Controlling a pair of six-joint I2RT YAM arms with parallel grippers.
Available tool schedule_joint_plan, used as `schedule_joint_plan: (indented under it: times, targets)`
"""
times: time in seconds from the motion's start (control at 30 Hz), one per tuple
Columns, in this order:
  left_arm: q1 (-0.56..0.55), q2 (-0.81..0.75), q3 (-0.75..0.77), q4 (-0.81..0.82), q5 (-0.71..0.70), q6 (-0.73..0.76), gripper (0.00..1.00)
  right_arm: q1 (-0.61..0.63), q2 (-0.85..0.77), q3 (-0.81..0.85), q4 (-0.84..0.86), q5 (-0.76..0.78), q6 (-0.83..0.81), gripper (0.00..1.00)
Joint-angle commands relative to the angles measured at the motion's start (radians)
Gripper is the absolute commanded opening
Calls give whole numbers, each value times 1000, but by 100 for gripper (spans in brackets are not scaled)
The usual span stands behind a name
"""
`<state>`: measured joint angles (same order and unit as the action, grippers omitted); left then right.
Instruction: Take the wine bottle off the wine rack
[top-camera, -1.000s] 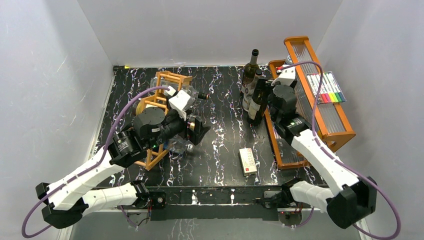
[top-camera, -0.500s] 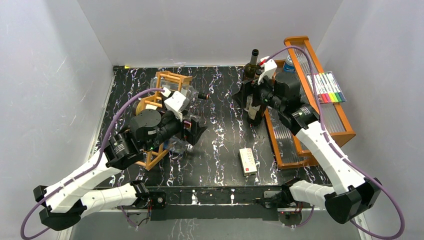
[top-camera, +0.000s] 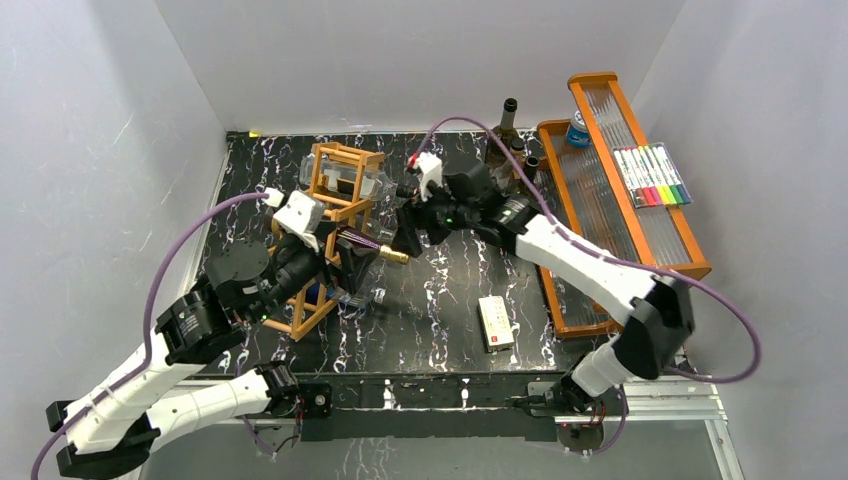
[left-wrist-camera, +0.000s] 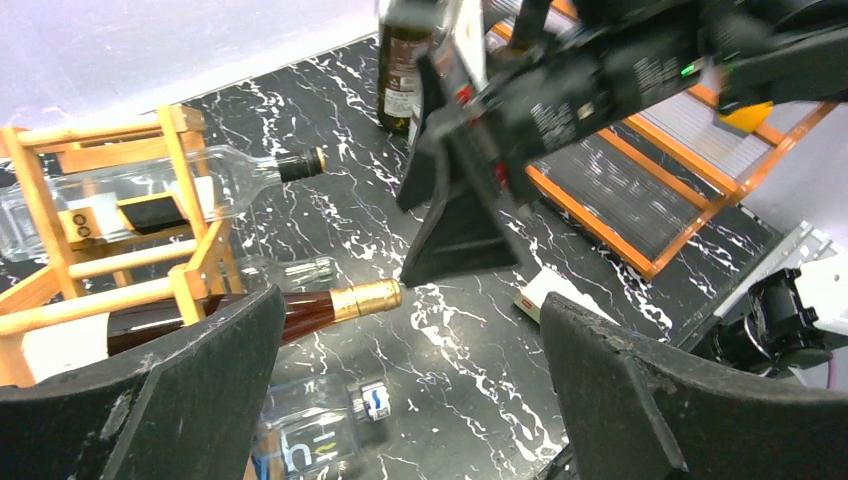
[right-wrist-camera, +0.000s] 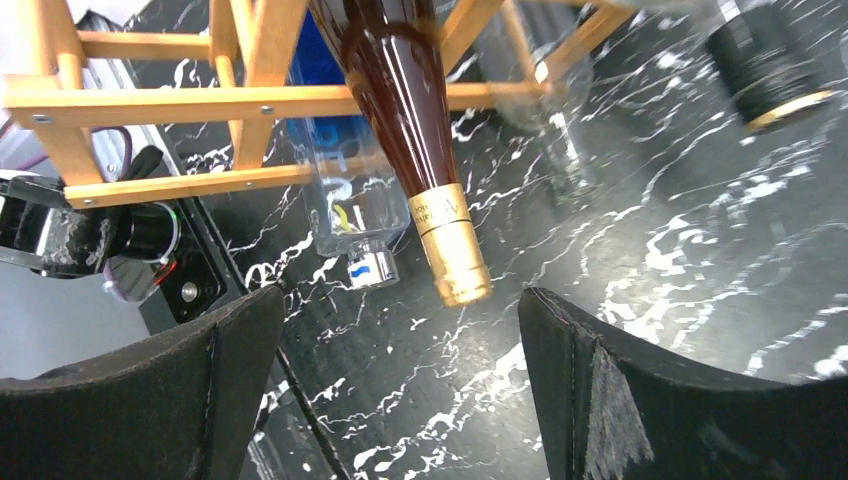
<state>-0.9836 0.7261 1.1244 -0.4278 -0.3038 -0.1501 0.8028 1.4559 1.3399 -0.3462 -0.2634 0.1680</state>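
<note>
- Overhead view:
  - Wine rack (top-camera: 335, 215) stands in the left half of the worktop (top-camera: 450, 290), nearer its far edge.
  - The dark wine bottle (top-camera: 372, 248) lies in an upper cell, with its gold-foiled neck poking out toward the worktop's middle.
  - The right gripper (top-camera: 405, 240) hangs just beside that neck, spread wide and carrying nothing.
  - The left gripper (top-camera: 335, 272) sits at the rack's near side, likewise spread and empty.
- Left wrist view:
  - The foil tip juts clear of the rack bars. The right arm's black fingers are just above and beyond it, apparently not touching.
  - A clear bottle (left-wrist-camera: 200, 180) rests off to the far side, so lifting the dark bottle steeply would probably not knock it.
- Right wrist view:
  - The neck points down between the two wide-set pads, a little nearer the right one.
  - A second clear bottle (right-wrist-camera: 345, 220) lies on the worktop under the rack, just beside the neck.
  - The right gripper should probably come in further, until its pads straddle the brown glass above the foil, where the grip is less likely to slip.
  - From there it should centre on the neck, clench firmly and draw the bottle out along its own axis, low and level.
  - The frame looks light and could drag along, so the left gripper might usefully brace a rack bar.
</note>
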Motion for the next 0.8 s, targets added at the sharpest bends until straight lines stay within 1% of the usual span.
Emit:
schedule_joint_plan:
  times: [0.0, 0.07, 0.17, 0.27, 0.37, 0.57, 0.77]
  targets:
    - [2, -16, 2, -41, -65, -16, 98, -5, 125, 79, 22, -134, 74, 98]
    - [2, -15, 2, -50, -64, -25, 98, -6, 191, 116, 30, -212, 92, 98]
    - [2, -13, -4, -54, -61, -39, 98, -5, 305, 192, 8, -270, 105, 98]
    - [2, -13, -8, -54, -61, -52, 98, -5, 373, 217, 8, -317, 106, 98]
    - [2, -10, -14, -54, -58, -64, 98, -5, 404, 210, 38, -361, 109, 98]
    - [1, 6, -23, -47, -52, -72, 98, -5, 421, 148, 163, -474, 129, 88]
    - [2, 30, -16, -33, -34, -72, 98, -4, 452, 129, 211, -499, 119, 85]
